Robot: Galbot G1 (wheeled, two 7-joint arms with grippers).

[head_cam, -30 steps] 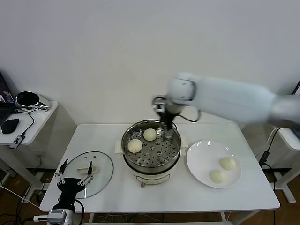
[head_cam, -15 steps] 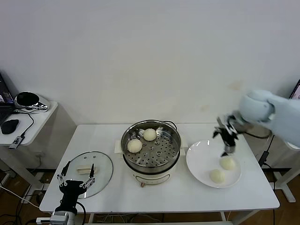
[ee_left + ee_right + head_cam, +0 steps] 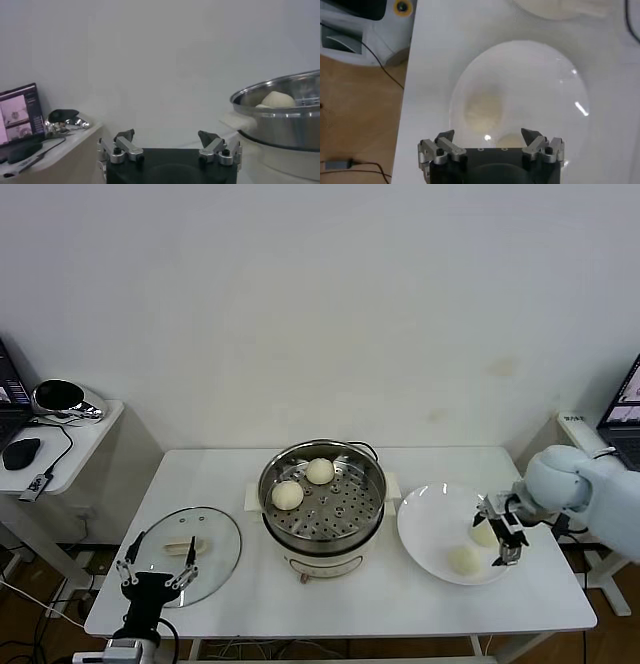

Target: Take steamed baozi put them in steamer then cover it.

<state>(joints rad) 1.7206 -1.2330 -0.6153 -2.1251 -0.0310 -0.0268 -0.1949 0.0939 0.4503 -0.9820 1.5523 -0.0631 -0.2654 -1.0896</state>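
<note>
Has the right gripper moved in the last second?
Yes. The right gripper, open, went from over the steamer rightward to the plate, now low beside a baozi.

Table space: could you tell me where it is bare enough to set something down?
Bare table runs along the near edge before the steamer, and at the far left corner behind the glass lid. Crowded: the plate, where the open right gripper hovers over two baozi.

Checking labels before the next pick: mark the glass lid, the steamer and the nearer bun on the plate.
Glass lid [image 3: 215,536]: head view, on the clear glass right of its handle.
Steamer [image 3: 268,484]: head view, on the steel rim's left side.
Nearer bun [image 3: 463,559]: head view, on its rounded top.
</note>
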